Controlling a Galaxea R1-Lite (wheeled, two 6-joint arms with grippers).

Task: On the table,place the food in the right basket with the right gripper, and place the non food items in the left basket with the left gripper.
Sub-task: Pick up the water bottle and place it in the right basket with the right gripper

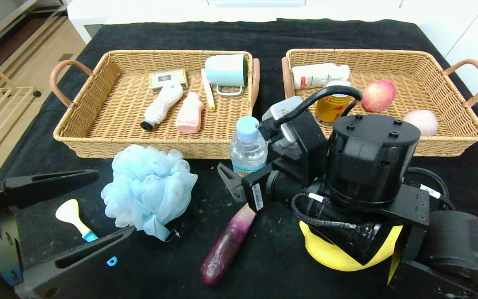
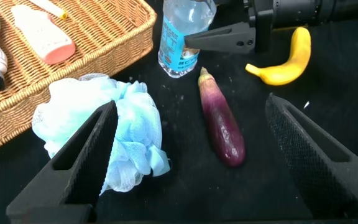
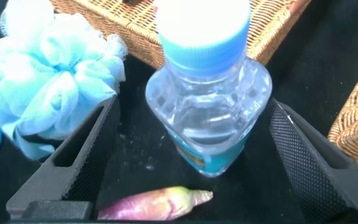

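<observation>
Right wrist view: my right gripper [image 3: 188, 165] stands wide, empty, straddling the upright bottle [image 3: 207, 106] on the table [image 1: 347, 37] before the baskets. Likely light, smooth, slippery; I would grip the body below the cap. Right basket [image 1: 450, 143]: gold can [image 1: 332, 106], two peaches [image 1: 378, 95], white bottle. Left basket [image 1: 98, 139]: mug, box, toiletries. My left gripper [image 2: 188, 155], wide, hovers near the pouf [image 2: 123, 134].
</observation>
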